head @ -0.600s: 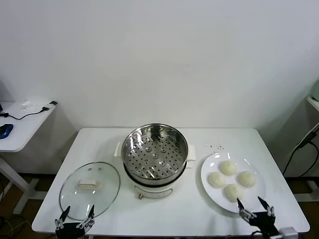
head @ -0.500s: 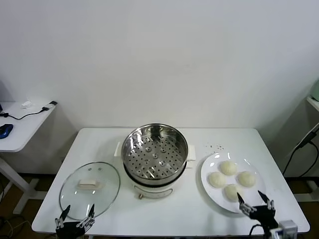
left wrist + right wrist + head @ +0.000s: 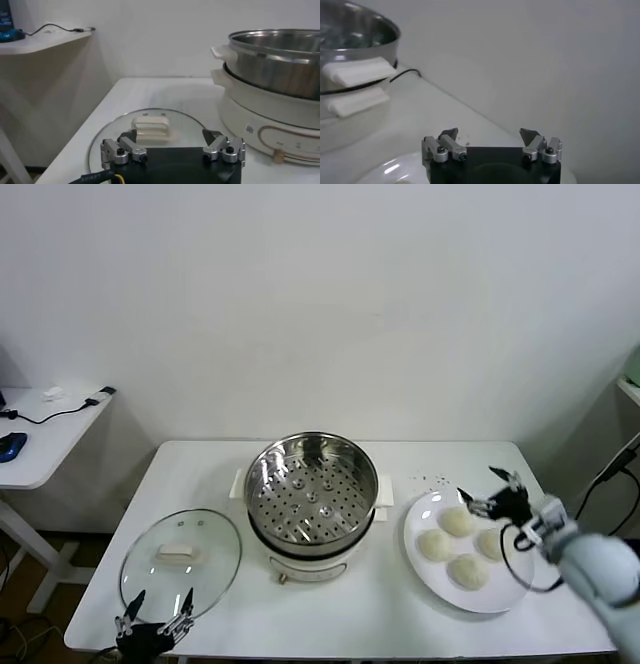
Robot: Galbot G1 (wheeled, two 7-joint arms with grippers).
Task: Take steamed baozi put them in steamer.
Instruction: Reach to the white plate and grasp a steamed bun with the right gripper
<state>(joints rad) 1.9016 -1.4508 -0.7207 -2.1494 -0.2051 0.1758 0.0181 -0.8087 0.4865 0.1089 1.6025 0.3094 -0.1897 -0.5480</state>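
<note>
Right gripper (image 3: 488, 489): risen from the worktop's (image 3: 330, 599) near edge; now spread wide, empty, above four round cream-white steamed baozi (image 3: 458, 521).
Left gripper (image 3: 156, 612): unmoved, spread wide, empty.

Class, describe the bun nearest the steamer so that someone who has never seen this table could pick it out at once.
Start at the shiny steel steamer in the middle of the white table. Just to its right lies a white plate holding four pale buns. The one wanted is the bun on the plate's left side, closest to the steamer, while the open right tool hovers over a different, farther bun.

Bright, even light; glare glints inside the steamer (image 3: 311, 489); wrist views slightly soft.
</note>
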